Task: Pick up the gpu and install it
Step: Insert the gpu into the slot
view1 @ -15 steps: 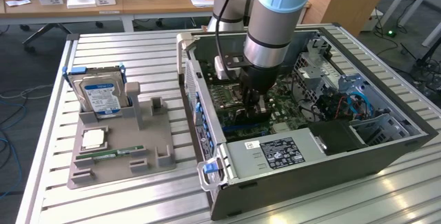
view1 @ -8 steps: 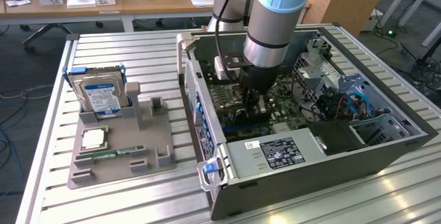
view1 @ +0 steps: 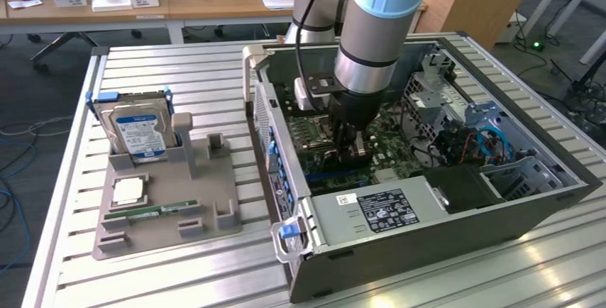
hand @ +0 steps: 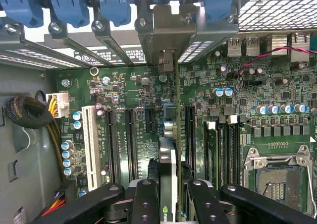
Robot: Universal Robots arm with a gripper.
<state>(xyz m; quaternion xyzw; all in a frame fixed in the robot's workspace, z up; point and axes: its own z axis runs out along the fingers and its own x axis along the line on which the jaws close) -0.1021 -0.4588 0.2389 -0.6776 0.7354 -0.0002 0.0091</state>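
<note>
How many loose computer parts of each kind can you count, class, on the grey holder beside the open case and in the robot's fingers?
hard drive: 1
processor chip: 1
memory stick: 1
gpu, held between the fingers: 1
Total: 4

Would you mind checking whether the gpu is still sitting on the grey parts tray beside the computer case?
No, the gpu stands edge-on between the gripper fingers, down over the motherboard inside the case.
</note>
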